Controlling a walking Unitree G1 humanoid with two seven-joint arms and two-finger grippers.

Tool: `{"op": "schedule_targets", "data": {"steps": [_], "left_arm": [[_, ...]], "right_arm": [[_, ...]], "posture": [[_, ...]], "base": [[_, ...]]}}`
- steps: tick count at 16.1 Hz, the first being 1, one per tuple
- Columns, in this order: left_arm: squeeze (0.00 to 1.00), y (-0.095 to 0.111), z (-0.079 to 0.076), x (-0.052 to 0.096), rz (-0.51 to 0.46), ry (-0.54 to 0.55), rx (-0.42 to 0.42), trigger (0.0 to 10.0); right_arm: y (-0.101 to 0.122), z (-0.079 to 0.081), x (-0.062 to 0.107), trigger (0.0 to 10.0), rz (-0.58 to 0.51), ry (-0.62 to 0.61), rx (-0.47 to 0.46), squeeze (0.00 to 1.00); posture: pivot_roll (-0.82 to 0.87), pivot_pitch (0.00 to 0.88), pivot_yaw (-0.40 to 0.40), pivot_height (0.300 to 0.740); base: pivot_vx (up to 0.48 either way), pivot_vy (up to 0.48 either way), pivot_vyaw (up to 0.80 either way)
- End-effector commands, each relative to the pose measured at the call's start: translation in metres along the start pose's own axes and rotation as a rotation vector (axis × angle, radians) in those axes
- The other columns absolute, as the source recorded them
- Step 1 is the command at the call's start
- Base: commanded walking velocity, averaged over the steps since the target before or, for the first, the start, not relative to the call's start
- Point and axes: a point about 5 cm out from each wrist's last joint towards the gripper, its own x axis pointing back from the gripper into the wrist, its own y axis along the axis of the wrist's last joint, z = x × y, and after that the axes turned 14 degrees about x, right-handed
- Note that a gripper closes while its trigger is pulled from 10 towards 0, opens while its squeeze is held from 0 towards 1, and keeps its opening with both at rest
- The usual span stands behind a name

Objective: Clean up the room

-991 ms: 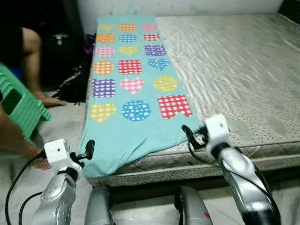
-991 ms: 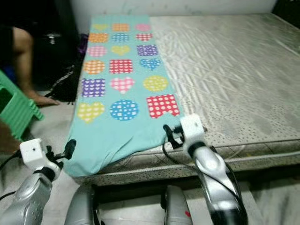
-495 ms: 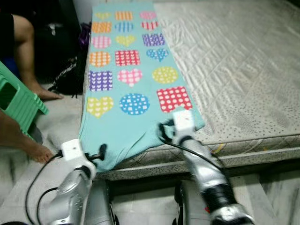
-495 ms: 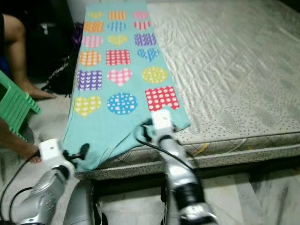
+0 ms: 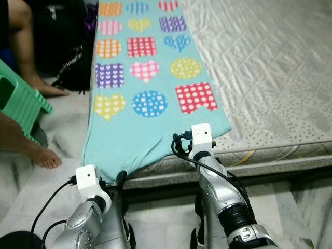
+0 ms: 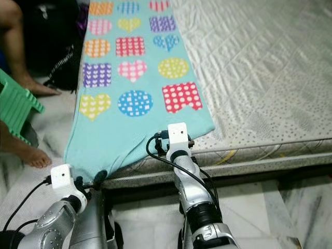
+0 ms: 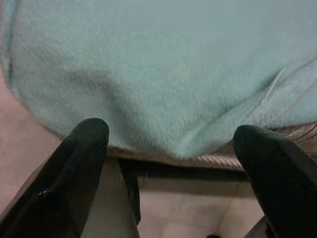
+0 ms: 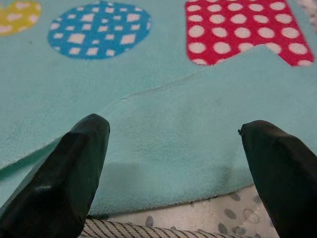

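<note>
A long turquoise blanket, printed with dotted hearts, circles and squares in three rows, is spread along the left edge of a bare mattress. Its long axis runs away from the robot toward the far end of the bed, and its near end droops over the mattress edge toward the floor. The right claw is held wide open just above the blanket's near hem, nothing gripped. The left claw is also spread open, empty, at the hanging lower-left corner. A green plastic stool and a person's bare foot are seen to the left. No writing can be read.
</note>
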Motion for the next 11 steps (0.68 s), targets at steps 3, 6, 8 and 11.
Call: {"op": "schedule_targets", "data": {"steps": [3, 6, 8, 11], "left_arm": [[0.00, 0.003, -0.002, 0.005, -0.007, -0.007, -0.010, 10.0], [0.00, 0.011, -0.004, 0.009, -0.084, -0.008, 0.001, 10.0], [0.00, 0.010, -0.006, 0.011, -0.078, -0.006, -0.005, 10.0], [0.00, 0.011, -0.013, 0.010, -0.092, -0.022, -0.013, 10.0]], "right_arm": [[-0.006, 0.006, 0.002, 10.0, -0.013, 0.036, 0.000, 0.00], [0.001, 0.011, 0.000, 10.0, -0.058, 0.045, 0.005, 0.00], [0.009, 0.018, -0.003, 10.0, -0.094, 0.042, -0.004, 0.00], [0.025, 0.029, -0.011, 10.0, -0.134, 0.005, 0.049, 0.00]], "posture": [[-0.06, 0.287, 0.011, 0.551], [-0.05, 0.297, 0.007, 0.551], [-0.03, 0.302, 0.003, 0.551], [-0.01, 0.311, 0.000, 0.551]], "base": [[0.000, 0.000, 0.00], [0.000, 0.000, 0.00], [0.000, 0.000, 0.00], [0.000, 0.000, 0.00]]}}
